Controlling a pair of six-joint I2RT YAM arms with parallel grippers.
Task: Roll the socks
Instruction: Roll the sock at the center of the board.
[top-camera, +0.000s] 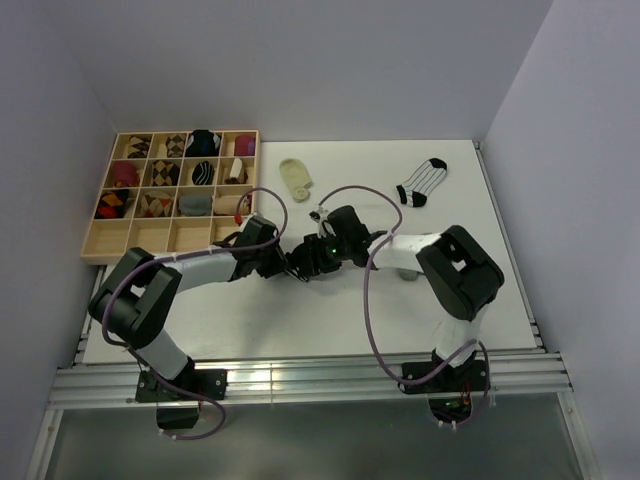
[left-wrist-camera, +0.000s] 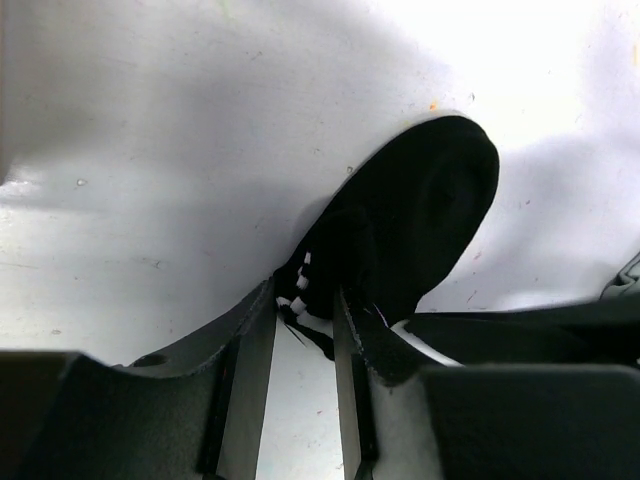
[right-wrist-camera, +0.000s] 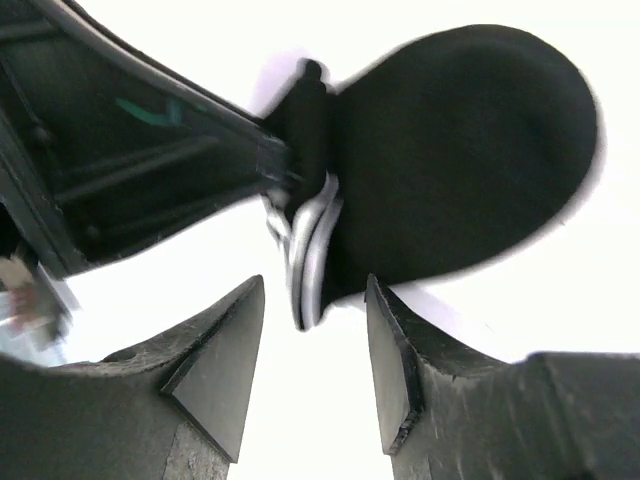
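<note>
Out on the counter (top-camera: 330, 320), between the two arms, the black sock (right-wrist-camera: 460, 150) lies with its white-banded cuff bunched. My left fingers (left-wrist-camera: 255, 340) stand narrow about that cuff, though I cannot tell whether they truly bite, and my right fingers (right-wrist-camera: 215, 370) stand apart just short of it, touching nothing. The risk as I see it: a pinch on the cuff's edge alone could slip once I turn it, letting the roll spring open, or the two sets of fingers, so near each other, could clash.
</note>
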